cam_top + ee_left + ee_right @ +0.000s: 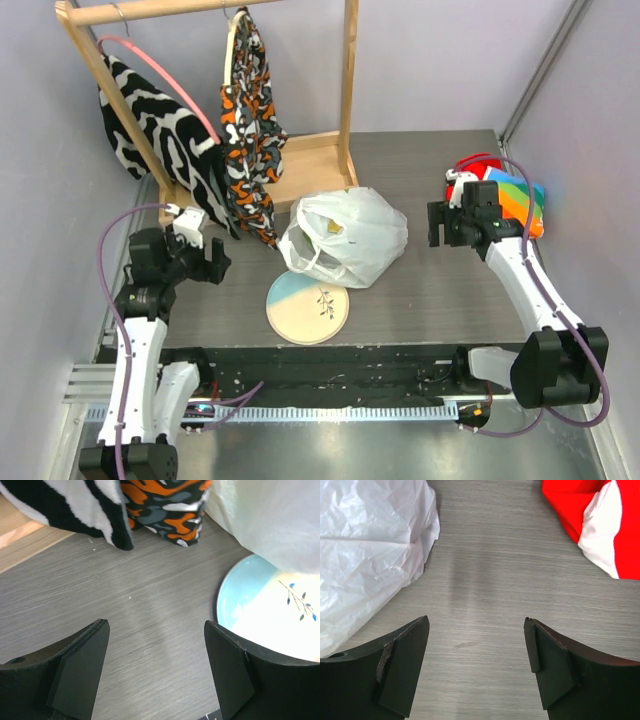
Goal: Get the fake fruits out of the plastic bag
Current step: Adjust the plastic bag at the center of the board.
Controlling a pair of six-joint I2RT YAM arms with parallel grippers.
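Observation:
The white crinkly plastic bag [345, 238] lies bunched in the middle of the table, its handle loops at its left side. A small yellow patch shows through its top; the fake fruits are otherwise hidden inside it. My left gripper [212, 262] hovers to the bag's left, open, with only bare table between its fingers [156, 630]. My right gripper [440, 225] is to the bag's right, also open and empty [476, 625]. The bag [370, 545] fills the left of the right wrist view, and the bag's edge [270, 520] shows at the top right of the left wrist view.
A round blue-and-cream plate [300, 300] lies just in front of the bag, its far rim under it [250, 595]. A red and rainbow-striped cloth [512, 195] sits behind the right gripper [590, 515]. A wooden rack [320, 150] with a zebra garment [150, 130] and an orange-patterned garment [250, 130] stands at the back left.

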